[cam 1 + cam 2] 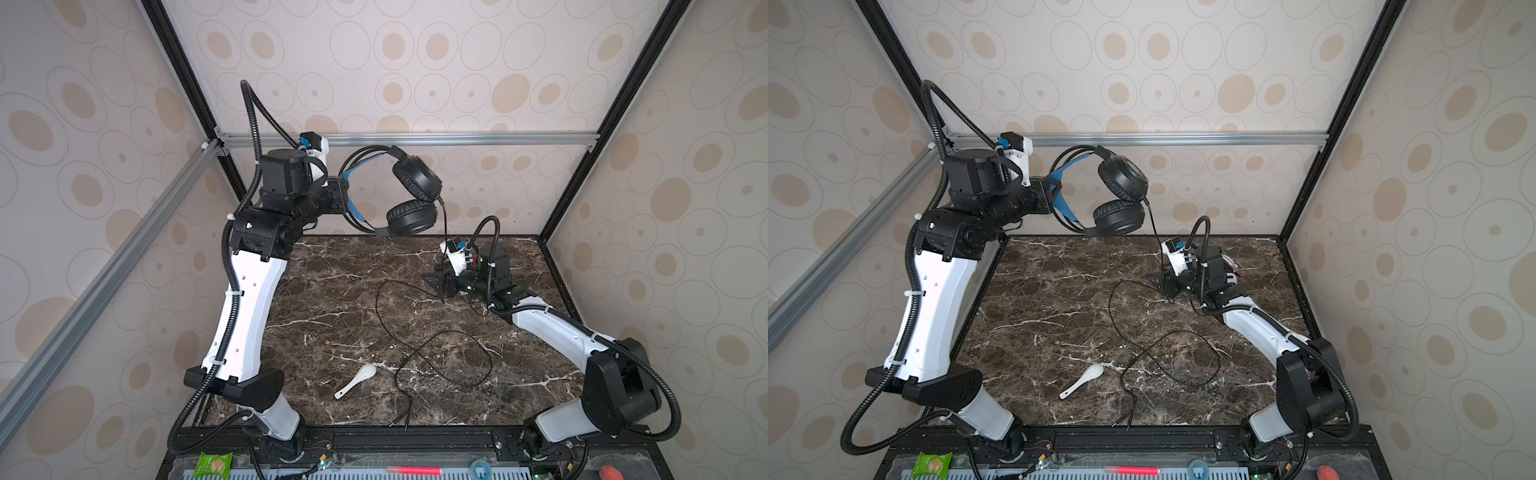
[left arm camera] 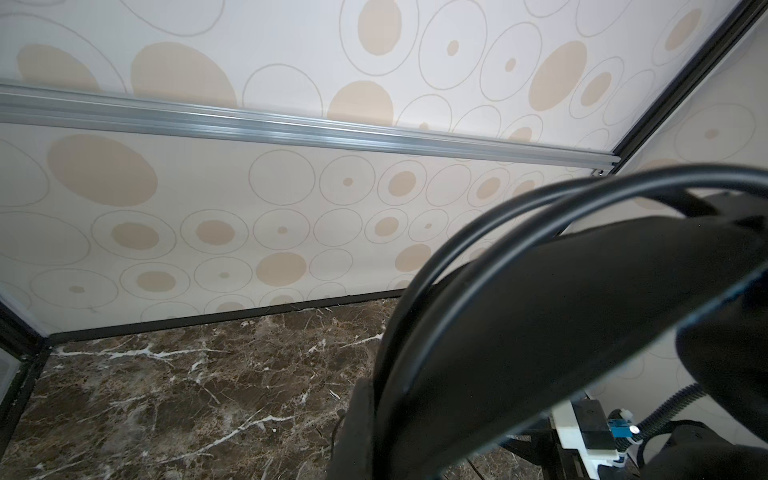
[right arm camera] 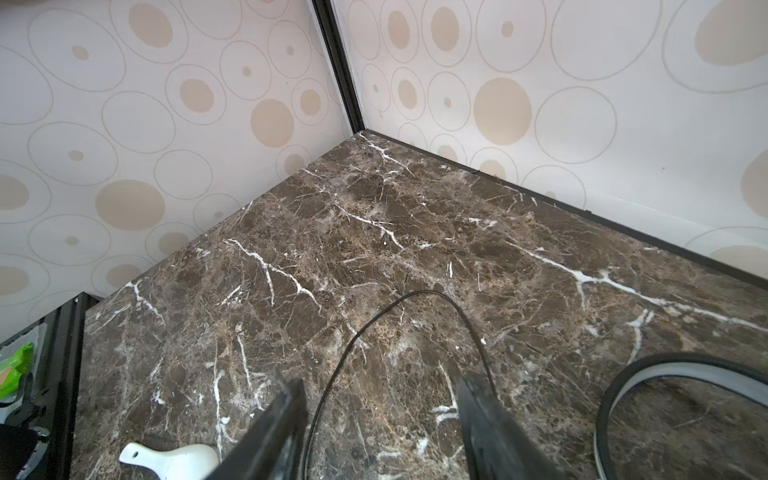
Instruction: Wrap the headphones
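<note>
Black headphones with a blue inner headband hang in the air at the back, above the table's far edge. My left gripper is shut on their headband, which fills the left wrist view as a dark arc. Their thin black cable drops from the upper ear cup to my right gripper, then loops loosely over the table toward the front edge. The right gripper is open low over the table, its fingers apart, with the cable running between them.
A white ceramic spoon lies on the brown marble table near the front, left of the cable loops. A green snack packet and a pink marker sit on the front ledge. Patterned walls close three sides.
</note>
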`<move>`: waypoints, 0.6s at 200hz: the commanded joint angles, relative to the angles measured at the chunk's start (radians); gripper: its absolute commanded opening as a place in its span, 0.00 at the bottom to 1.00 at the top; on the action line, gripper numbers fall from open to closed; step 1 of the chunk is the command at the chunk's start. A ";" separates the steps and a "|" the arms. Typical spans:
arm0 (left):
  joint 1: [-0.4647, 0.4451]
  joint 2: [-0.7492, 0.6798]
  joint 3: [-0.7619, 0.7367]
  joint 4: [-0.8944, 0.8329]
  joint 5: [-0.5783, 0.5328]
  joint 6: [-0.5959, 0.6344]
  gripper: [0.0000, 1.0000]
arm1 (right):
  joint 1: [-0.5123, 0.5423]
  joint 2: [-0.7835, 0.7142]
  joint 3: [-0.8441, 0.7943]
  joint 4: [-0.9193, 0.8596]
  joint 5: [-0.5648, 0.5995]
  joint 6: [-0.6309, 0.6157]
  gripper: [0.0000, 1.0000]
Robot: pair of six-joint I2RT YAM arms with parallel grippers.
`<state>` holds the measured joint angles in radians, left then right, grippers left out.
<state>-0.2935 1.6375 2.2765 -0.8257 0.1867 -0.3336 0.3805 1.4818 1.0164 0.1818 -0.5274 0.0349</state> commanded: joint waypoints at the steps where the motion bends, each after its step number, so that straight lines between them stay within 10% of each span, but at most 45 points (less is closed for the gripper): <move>1: 0.002 0.001 0.038 0.056 0.031 -0.069 0.00 | -0.023 -0.005 -0.030 0.064 -0.023 0.030 0.52; 67: 0.016 0.005 0.021 0.075 -0.011 -0.096 0.00 | -0.037 -0.027 -0.053 -0.040 0.076 0.004 0.06; 120: 0.037 -0.026 -0.148 0.124 -0.114 -0.110 0.00 | -0.040 -0.151 -0.054 -0.286 0.275 -0.110 0.00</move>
<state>-0.2752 1.6459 2.1803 -0.7895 0.1249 -0.3935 0.3454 1.4052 0.9695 0.0360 -0.3542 -0.0006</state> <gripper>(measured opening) 0.075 0.045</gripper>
